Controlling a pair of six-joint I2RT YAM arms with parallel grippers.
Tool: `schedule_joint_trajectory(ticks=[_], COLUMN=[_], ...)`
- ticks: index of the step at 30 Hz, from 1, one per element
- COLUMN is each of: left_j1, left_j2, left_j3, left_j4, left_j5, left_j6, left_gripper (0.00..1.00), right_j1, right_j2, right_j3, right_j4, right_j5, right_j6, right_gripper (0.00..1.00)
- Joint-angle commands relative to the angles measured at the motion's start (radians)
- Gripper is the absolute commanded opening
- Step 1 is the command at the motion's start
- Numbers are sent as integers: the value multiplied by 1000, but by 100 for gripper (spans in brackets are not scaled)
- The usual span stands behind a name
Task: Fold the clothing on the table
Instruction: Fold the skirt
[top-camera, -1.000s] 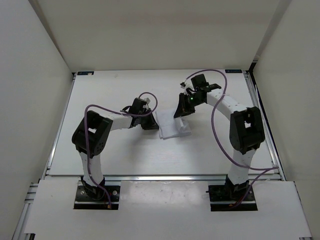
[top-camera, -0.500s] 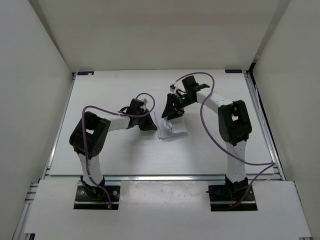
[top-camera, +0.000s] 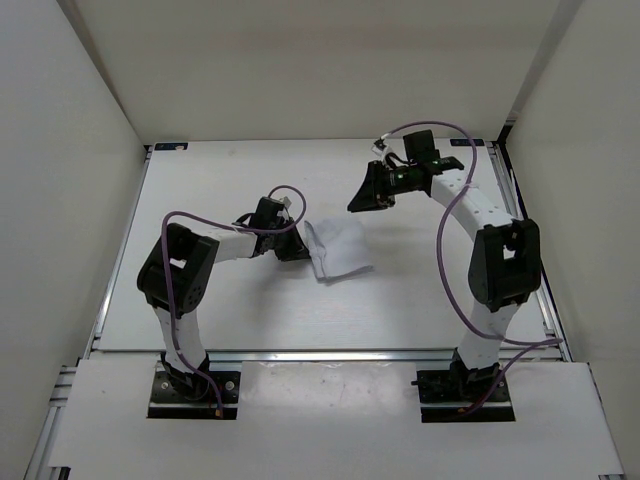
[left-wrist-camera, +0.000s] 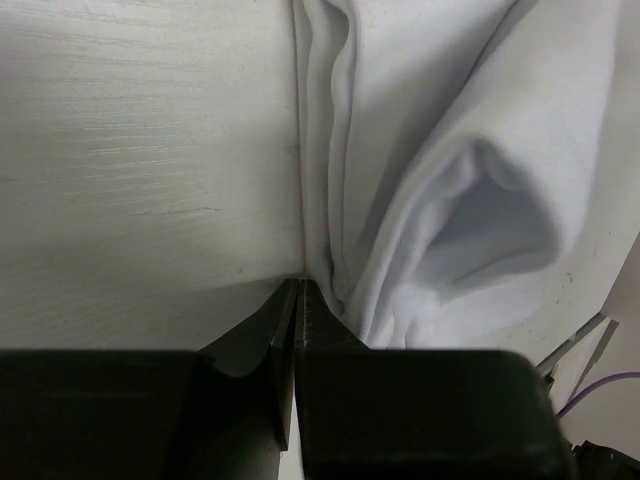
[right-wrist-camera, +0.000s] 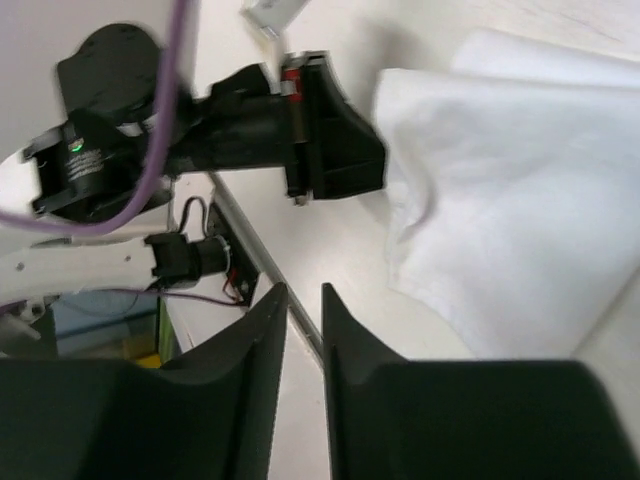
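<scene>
Left jaws tight on clothing (left-wrist-camera: 440, 150) edge

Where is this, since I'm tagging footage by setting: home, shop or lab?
Probably a robotics lab test cell: a white table edged with aluminium rails, plain enclosure walls around it, and two robot arms bolted at its near edge.

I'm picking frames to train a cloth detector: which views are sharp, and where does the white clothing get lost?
Top view: evenly lit and sharp, but the clothing barely stands out from the table. Left wrist view: crisp, folds well shaded. Right wrist view: soft blur throughout, clothing washed out.
</scene>
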Motion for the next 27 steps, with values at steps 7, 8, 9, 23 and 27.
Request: schedule_joint_trajectory(ticks=[7,8,9,23,27], left_j1=[16,19,23,123,131], left_j2=[-65,-71,-84,-195,-232], left_j3=[-27,-27,-27,-94,-100], left_j4=[-33,-40,-43,-85,-86], left_j5=[-23,-23,-22,-29,-30], left_j6=[8,14,10,17,10], left_gripper=[13,13,14,14,14], right_j1=[67,84,93,274,277], right_j2=[267,316,348,574,573], right_j3=[233,256,311,405,428], right_j4=[-201,-211,-226,-91,-145], right_j5=[304,305,292,53,98], right_j6=[-100,-102,-107,-19,-58], right_gripper=[7,7,6,3,2])
